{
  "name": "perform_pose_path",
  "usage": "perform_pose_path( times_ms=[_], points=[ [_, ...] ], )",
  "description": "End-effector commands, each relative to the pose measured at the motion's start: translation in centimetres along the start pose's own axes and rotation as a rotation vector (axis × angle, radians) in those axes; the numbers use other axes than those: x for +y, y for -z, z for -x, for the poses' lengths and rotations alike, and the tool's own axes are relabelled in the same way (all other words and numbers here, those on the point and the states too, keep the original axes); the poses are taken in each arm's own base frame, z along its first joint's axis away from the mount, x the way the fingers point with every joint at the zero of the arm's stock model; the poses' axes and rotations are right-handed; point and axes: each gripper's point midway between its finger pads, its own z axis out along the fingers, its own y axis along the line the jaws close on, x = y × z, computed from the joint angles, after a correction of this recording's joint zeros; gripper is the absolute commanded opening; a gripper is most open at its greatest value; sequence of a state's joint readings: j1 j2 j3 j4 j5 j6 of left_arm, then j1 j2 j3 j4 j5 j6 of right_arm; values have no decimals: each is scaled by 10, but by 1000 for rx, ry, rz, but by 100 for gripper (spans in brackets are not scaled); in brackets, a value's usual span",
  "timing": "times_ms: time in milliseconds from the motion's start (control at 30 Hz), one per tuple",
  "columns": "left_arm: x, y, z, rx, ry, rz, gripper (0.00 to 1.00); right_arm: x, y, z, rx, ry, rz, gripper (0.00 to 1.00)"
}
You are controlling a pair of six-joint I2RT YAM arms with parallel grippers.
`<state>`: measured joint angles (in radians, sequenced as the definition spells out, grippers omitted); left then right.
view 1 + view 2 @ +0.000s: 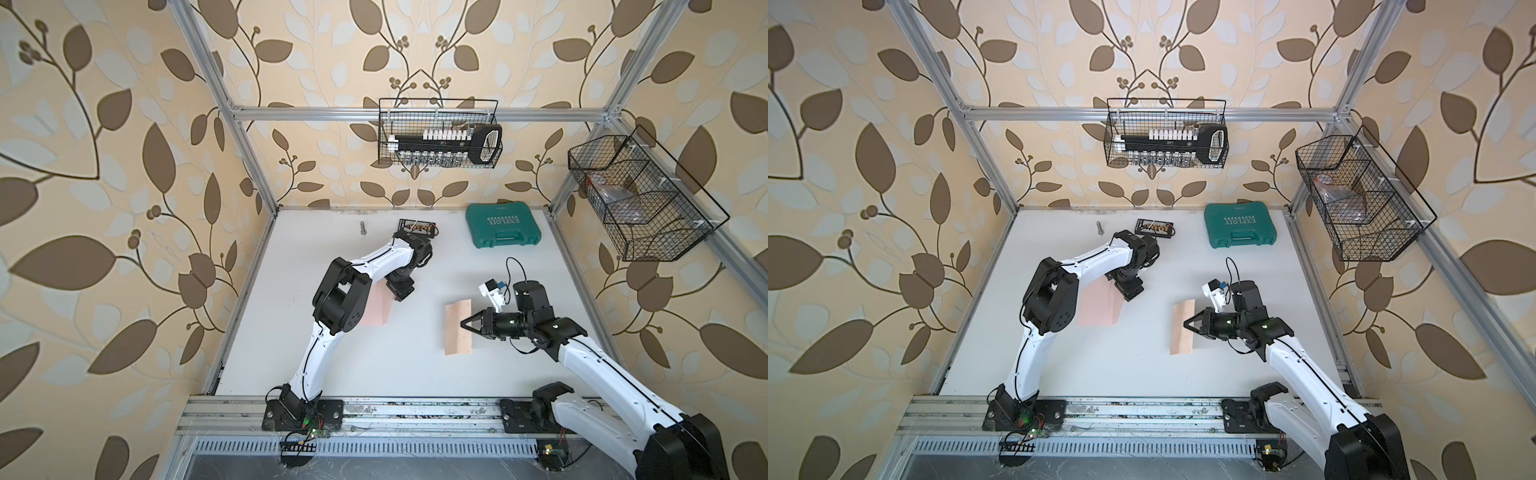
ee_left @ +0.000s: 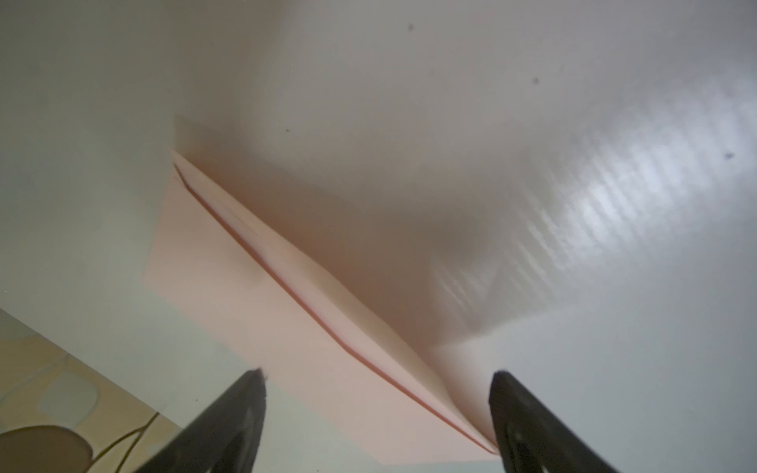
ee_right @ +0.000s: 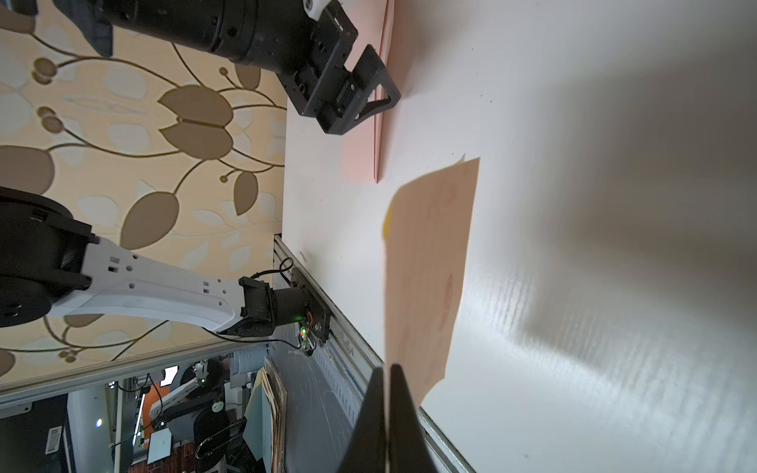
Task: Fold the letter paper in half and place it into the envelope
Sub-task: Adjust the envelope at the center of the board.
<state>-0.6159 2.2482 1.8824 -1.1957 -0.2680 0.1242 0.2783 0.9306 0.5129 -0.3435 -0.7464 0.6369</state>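
Right fingers [image 3: 403, 417] pinch letter paper [image 3: 426, 266], outside the envelope [image 3: 360, 159].

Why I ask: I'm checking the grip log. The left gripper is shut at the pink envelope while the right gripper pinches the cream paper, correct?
Not quite. The left gripper is open, not shut: the left wrist view shows its jaws spread wide at the envelope. The right gripper does pinch the letter paper.
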Motion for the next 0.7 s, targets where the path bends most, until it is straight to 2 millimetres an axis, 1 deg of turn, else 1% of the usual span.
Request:
perform_pose_path(
  times_ms=[0,100,167,233,300,400,467,533,667],
  points=[
    [25,31,2,-106,216,-92,87,-8,3,-6,-8,-23,-19,0],
    [59,39,5,-210,378,-143,84,-11,3,-10,-10,-38,-23,0],
    [82,33,3,-235,462,-176,81,-12,4,-12,-10,-48,-24,0],
    [99,23,0,-231,528,-210,74,-13,4,-11,-12,-55,-24,0],
    [108,14,0,-219,549,-224,66,-13,4,-11,-12,-59,-30,0],
    [114,14,4,-250,592,-258,59,-13,3,-9,-9,-66,-36,0],
    [124,12,2,-277,661,-281,55,-13,3,-6,-10,-72,-41,0],
    [138,6,-5,-279,728,-290,51,-12,3,-4,-15,-76,-41,0],
    [163,-5,-27,-258,779,-250,45,-11,2,-1,-20,-82,-46,0]
  ],
)
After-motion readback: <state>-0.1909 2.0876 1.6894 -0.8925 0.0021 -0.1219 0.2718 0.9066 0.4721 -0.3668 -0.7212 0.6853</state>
